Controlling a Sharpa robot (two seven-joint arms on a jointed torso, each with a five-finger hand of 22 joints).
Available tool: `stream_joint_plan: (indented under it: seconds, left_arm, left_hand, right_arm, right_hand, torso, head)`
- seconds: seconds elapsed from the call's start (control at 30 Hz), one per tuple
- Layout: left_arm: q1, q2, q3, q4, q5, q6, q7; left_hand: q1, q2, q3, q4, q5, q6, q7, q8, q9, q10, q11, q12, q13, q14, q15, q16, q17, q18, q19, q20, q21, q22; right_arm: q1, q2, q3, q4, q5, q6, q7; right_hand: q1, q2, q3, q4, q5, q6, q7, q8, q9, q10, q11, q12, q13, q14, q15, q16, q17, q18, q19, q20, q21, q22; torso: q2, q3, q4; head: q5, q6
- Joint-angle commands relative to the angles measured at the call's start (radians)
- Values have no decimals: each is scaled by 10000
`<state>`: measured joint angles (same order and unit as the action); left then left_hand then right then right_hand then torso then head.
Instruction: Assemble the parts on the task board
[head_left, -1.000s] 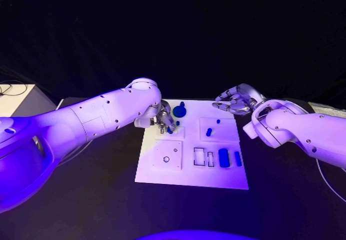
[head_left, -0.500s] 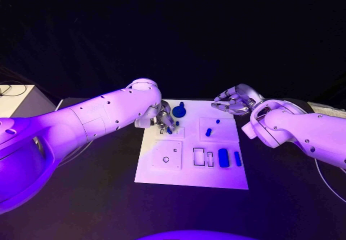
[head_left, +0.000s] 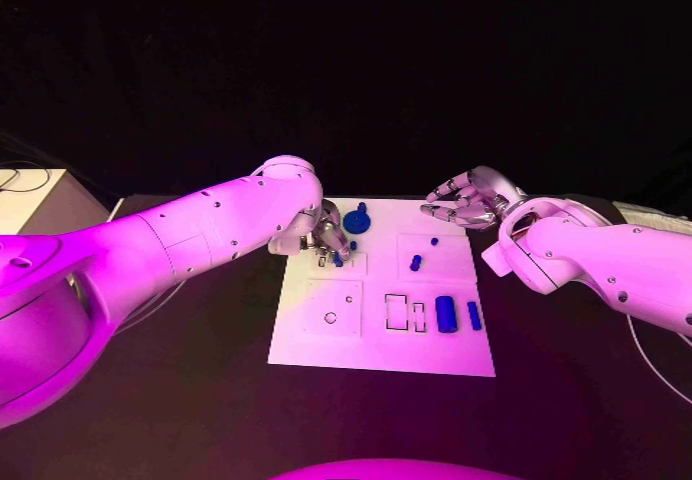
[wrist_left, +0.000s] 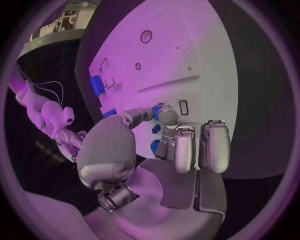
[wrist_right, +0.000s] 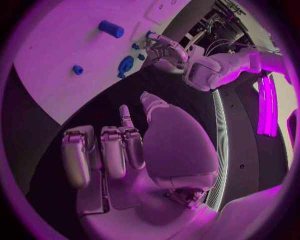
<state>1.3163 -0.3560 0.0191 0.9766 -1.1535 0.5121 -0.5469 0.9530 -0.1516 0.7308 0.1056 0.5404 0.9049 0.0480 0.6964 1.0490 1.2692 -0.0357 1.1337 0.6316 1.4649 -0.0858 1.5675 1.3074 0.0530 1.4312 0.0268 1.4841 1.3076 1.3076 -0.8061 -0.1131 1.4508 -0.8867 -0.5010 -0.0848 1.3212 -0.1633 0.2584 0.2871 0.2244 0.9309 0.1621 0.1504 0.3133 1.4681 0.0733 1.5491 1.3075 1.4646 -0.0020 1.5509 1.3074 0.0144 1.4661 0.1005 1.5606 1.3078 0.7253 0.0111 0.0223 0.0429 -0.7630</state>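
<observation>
Blue peg (head_left: 415, 263) on task board (head_left: 382, 345) — tilted, top toward far edge

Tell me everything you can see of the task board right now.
The task board is a flat white rectangular plate lying on the black table. It carries raised square panels, small round holes and outlined rectangular slots. Small blue parts lie or stand on it. The left hand works at its far left corner; the right hand hovers off its far right edge.

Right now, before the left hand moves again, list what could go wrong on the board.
The left hand has its fingers down among small blue parts at the task board's far left; a sideways shift could knock them. The right hand hangs by the board's far right edge, near a small blue peg.
</observation>
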Motion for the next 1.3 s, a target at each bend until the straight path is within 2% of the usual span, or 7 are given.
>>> stream_joint_plan:
  seconds: [0.03,0.3,0.87,1.0,1.3]
  left_arm:
    - [-102,62,-44,4,23,-82,75]
    - [-104,62,-46,-4,23,-160,80]
    - [-106,2,-49,-5,-34,-137,81]
    - [-106,-18,-49,12,-100,-112,79]
    - [-106,-62,-49,19,-143,-109,75]
  left_hand:
    - [-80,-37,676,-800,-44,209,-252,-77,40,-37,-95,64,1,1059,-92,33,2634,-46,10,-60,-33,478]
    - [-92,-115,-45,-602,-154,276,-292,-173,92,-67,-124,88,5,1059,-118,33,2634,-45,12,-81,-57,469]
    - [-52,-172,-571,-439,-267,340,-307,-263,110,-97,-133,94,-6,1059,-129,33,2634,-45,18,-94,-71,469]
    - [-70,-258,-952,-289,-312,385,-306,-328,114,-122,-131,99,-12,1059,-129,33,2634,-43,13,-99,-87,456]
    - [-77,-279,-1337,-66,-414,440,-307,-400,119,-137,-130,109,-11,1059,-128,33,2634,-46,25,-101,-90,470]
  right_arm:
    - [-5,10,3,12,-87,130,79]
    - [-6,16,3,11,-82,133,86]
    - [-9,-17,3,17,-81,119,86]
    - [-9,-25,3,21,-81,114,87]
    - [-9,-37,3,22,-81,109,88]
  right_hand:
    - [-97,-18,60,-15,30,-72,11,69,-1,814,67,-26,2447,870,74,-67,1815,-100,965,83,-59,2519]
    - [-97,-18,60,-15,30,-72,11,69,-1,814,67,-26,2447,870,74,-67,1815,-100,965,83,-59,2519]
    - [-97,-18,60,-15,30,-72,11,69,-1,814,67,-26,2447,870,74,-67,1815,-100,965,83,-59,2519]
    - [-116,-24,62,-9,28,-78,11,78,0,801,67,-40,2436,863,74,-77,1788,-95,956,82,-76,2507]
    - [-120,-25,63,-9,28,-80,11,80,0,796,67,-47,2431,863,73,-77,1787,-95,954,82,-80,2505]
  torso:
    - [0,-4,20]
    - [-5,-6,5]
    - [-4,-10,14]
    - [-5,-10,9]
    - [-6,-9,6]
  head:
    - [-7,-11]
    - [2,-31]
    - [12,-47]
    - [22,-45]
    - [28,-62]
